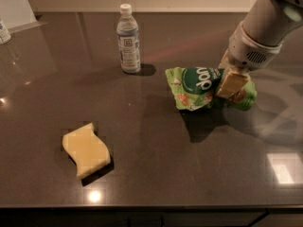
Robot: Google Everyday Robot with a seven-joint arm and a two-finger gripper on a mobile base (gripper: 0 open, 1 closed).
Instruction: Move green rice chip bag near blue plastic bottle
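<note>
Your end effector (232,83) sits at the right of the camera view, at the tip of the white arm (265,27) that comes in from the upper right corner. It is clenched on the right part of the green rice chip bag (196,86), with one tan finger (233,82) laid across the foil. The bag hangs a little clear of the desk (156,174), to judge by the dark shadow spread beneath it, and its dark green oval faces the camera. The blue plastic bottle (129,41) stands upright to the left and farther back, near the bag but not touching it.

Expect the bag to handle as something light, soft and crinkly. It will likely sag and swing from the held end, and the smooth foil could slip if the grip is loose. You already hold it near one end, which looks like a fair place. A hard squeeze may crush the chips inside, though the contents are not visible.

As for containers, the bottle has its white cap on; you cannot tell how full it is. It looks light and easy to topple. A yellow wavy sponge (86,149) lies well apart at the front left.
</note>
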